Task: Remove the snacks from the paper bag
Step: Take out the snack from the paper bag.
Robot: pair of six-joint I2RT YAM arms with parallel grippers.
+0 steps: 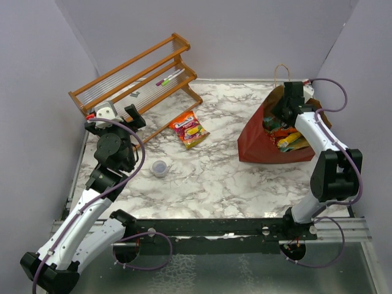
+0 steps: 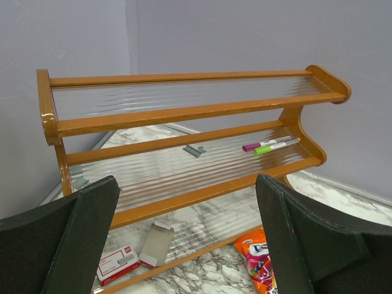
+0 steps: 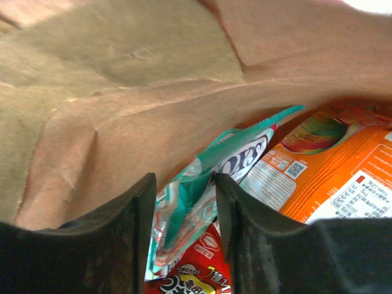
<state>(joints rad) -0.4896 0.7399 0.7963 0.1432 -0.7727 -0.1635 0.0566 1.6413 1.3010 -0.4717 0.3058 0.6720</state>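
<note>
Just in front of the wooden rack, on the counter, one pink-and-orange snack packet already lies out, well apart from the paper bag. My left jaws stand wide open and empty, facing the wooden rack. Farther right, my right jaws are down in the bag's mouth, narrowed around the edge of a teal-and-white packet; whether they clamp it I cannot tell. An orange packet and a red packet lie inside. Assessment: early stage, most unloading left.
</note>
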